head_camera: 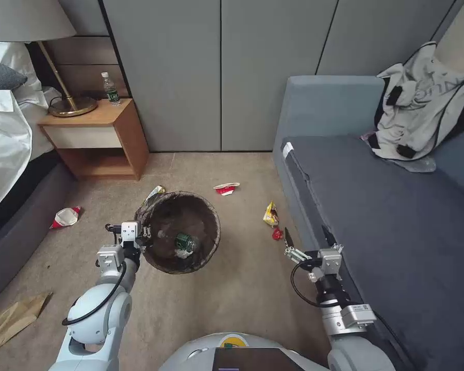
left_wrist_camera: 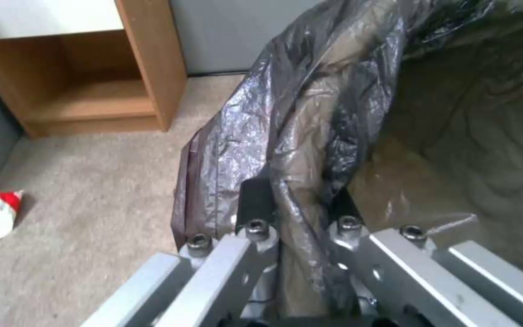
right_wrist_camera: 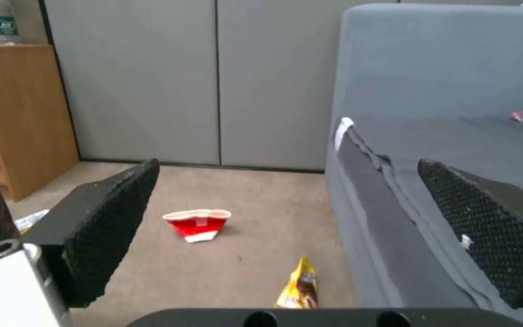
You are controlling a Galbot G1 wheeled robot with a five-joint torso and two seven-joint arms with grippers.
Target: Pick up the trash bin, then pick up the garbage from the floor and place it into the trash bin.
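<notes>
the left gripper (head_camera: 144, 236) pinches the rim of the round bin with the crinkly dark bag (head_camera: 180, 232); the right gripper (head_camera: 307, 238), spread wide, hangs just in front of the yellow snack wrapper (head_camera: 270, 214) on the beige carpet (head_camera: 242, 288); it is nearer.

White rounded arm shells are seen at seven and five o'clock, each looped by a black cable. Silver linkages with hex-head bolts are ended in black fingers (right_wrist_camera: 101, 236), whose pads are dimple-textured.
</notes>
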